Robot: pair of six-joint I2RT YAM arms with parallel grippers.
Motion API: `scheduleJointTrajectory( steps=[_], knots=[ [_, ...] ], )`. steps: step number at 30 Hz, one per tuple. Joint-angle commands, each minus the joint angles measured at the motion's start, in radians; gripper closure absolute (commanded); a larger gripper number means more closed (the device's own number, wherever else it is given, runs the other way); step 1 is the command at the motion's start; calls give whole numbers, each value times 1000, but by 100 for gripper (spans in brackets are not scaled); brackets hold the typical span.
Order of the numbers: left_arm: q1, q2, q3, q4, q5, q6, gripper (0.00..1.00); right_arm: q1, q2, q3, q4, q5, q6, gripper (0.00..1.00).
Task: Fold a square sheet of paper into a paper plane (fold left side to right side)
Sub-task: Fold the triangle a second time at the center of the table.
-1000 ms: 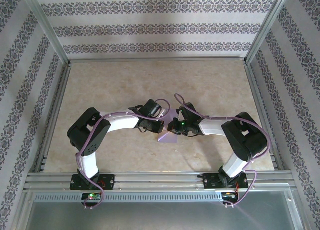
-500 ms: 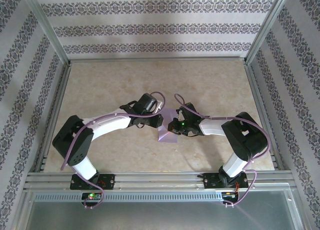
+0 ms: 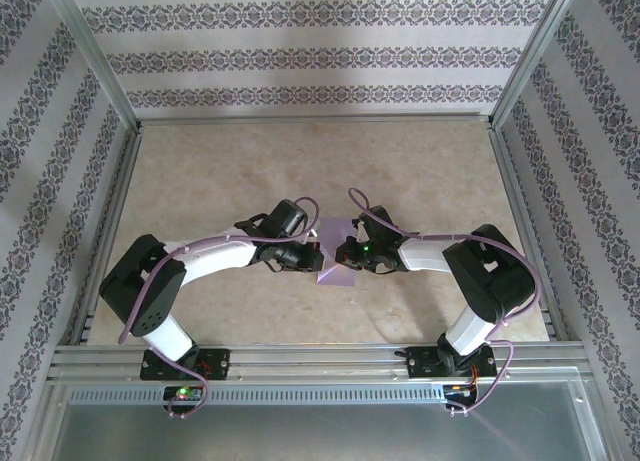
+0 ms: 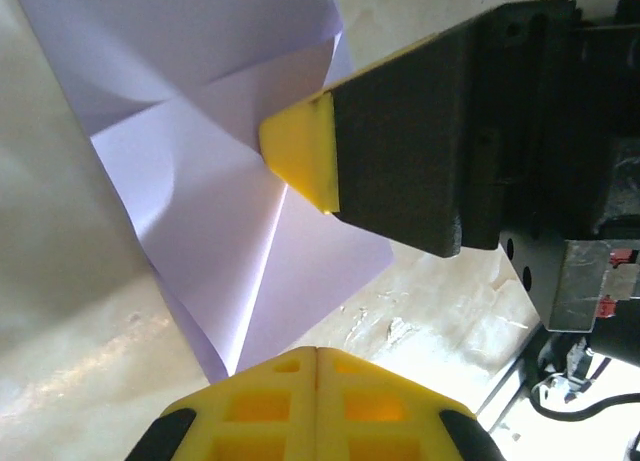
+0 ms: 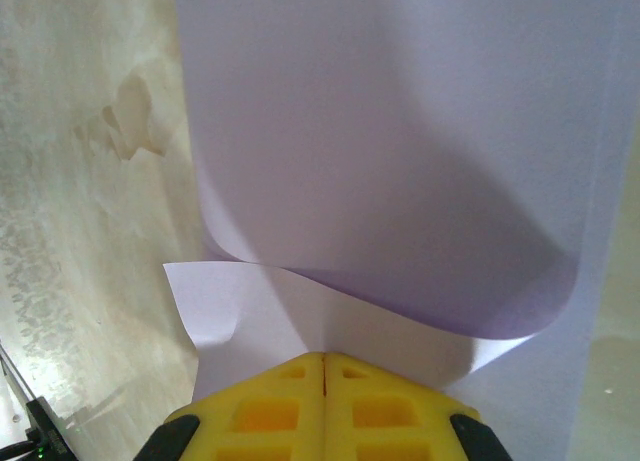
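Partly folded square sheet of paper (image 3: 338,271) on counter (image 3: 420,171). Left end effector (image 4: 317,356) closed at sheet's corner. Right end effector (image 5: 323,361) closed, tip pressing sheet. Grip unclear.

White-shelled left arm (image 3: 215,259) and right arm (image 3: 432,253), black at the joints.
Lavender cables (image 3: 200,243) ran along both; fingertips (image 5: 325,411) were yellow moulded plastic.

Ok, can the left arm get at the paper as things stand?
Probably yes. The left gripper, shut, sits right at a corner of the paper with nothing between. The right gripper rests on it farther along, off that corner.
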Motion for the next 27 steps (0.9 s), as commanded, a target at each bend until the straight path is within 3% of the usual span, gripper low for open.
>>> scheduleJointTrajectory(
  steps=[1, 11, 27],
  knots=[
    [-14, 18, 4, 31, 71, -40, 99, 2, 13, -11, -27, 20, -18, 100],
    [-32, 72, 44, -34, 16, -1, 100, 4, 15, -13, -29, 21, -18, 100],
    [-33, 150, 80, -47, 31, 35, 100, 2, 19, -9, -38, 22, -22, 100]
  ],
)
